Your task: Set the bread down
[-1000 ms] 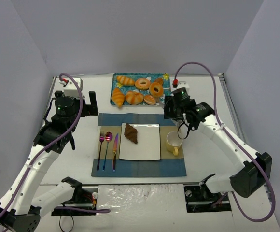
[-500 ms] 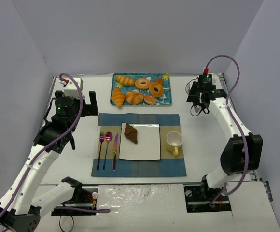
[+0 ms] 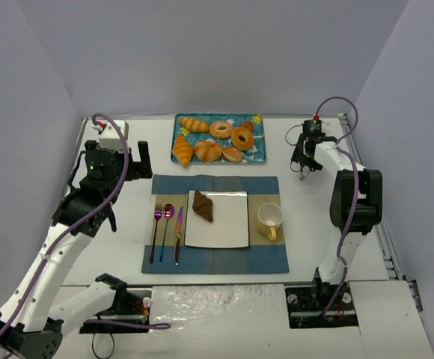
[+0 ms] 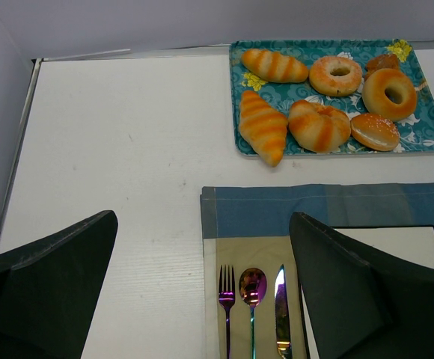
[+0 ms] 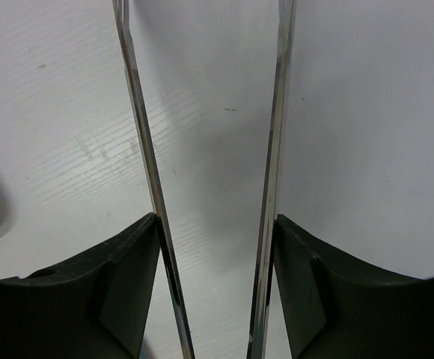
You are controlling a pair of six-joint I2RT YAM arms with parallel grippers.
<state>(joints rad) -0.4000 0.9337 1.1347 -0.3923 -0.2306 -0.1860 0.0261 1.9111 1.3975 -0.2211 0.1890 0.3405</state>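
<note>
Top external: the bread [image 3: 203, 206] lies on the plate [image 3: 232, 224]; left pincer [image 4: 202, 224] gapes, empty; right pincer [image 5: 202, 112] holds metal tongs.

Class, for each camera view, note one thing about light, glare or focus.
Top external: soft, even light; the bread on the plate is sharp. Left wrist: tray crisp, left hand a dark silhouette. Right wrist: metal arms of the tongs in the right hand glint, table grain sharp.
</note>
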